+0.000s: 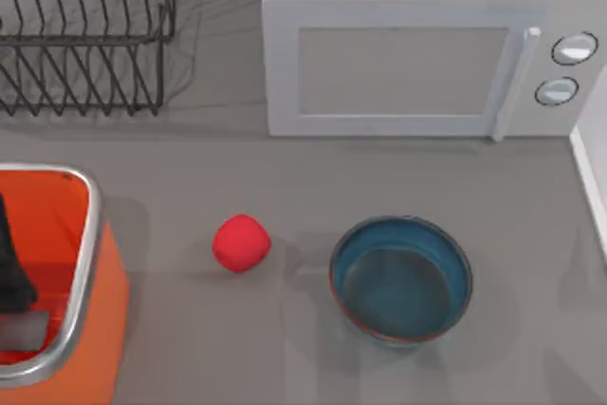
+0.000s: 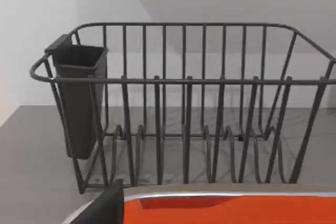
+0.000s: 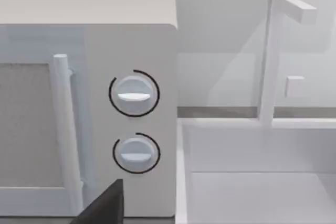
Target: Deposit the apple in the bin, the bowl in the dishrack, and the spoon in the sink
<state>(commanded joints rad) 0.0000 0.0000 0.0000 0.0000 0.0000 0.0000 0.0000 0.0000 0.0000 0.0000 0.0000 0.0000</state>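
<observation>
Bowl (image 1: pixel 401 279) upright on worktop (image 1: pixel 285 168), nothing inside; apple (image 1: pixel 241 243) just beside it, outside bin (image 1: pixel 83 234); dishrack (image 1: pixel 85 35) holds no dish; left claw (image 1: pixel 11 267) over bin, opening: cannot tell

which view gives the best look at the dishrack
The left wrist view: the dishrack faces the camera nearly whole, with its upright prongs, its wire walls and a dark cutlery holder hung at one end. The top view catches just part of the dishrack at its upper left corner, cut by the frame edge.
</observation>
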